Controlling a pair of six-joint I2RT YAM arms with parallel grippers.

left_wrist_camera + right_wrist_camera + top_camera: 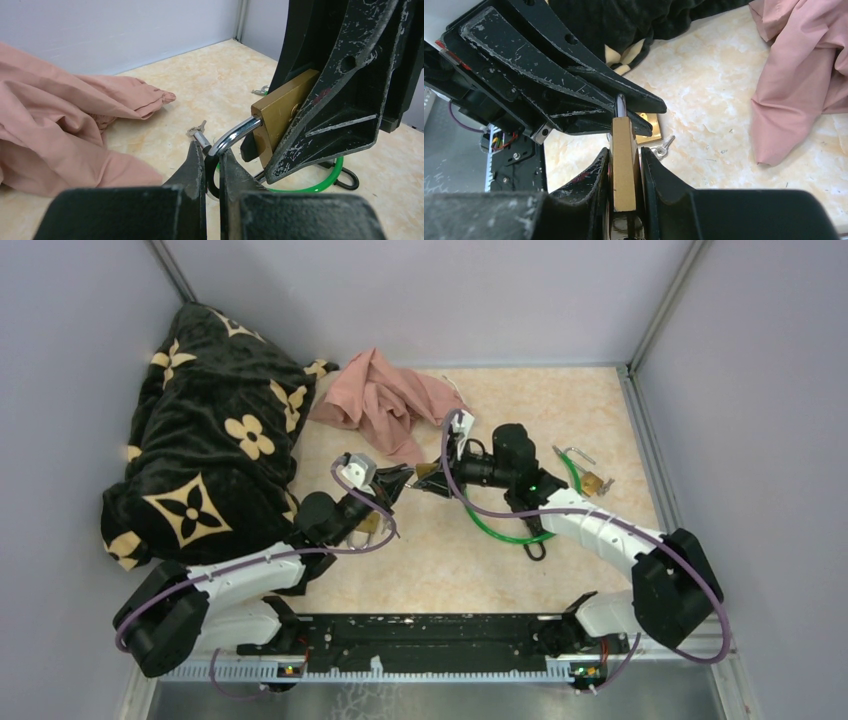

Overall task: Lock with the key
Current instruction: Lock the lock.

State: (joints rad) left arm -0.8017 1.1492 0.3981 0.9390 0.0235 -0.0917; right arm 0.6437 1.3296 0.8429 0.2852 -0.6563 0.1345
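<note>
A brass padlock hangs in the air between my two grippers. My right gripper is shut on its brass body. My left gripper is shut on its silver shackle, which sticks out of the body. In the top view the two grippers meet at mid-table, left and right. A small silver key lies on the table below, beside a second brass padlock. The key also shows in the right wrist view.
A green cable loop lies under the right arm. Another padlock with an open shackle lies at the right. A pink cloth lies at the back, and a black patterned blanket is heaped at the left.
</note>
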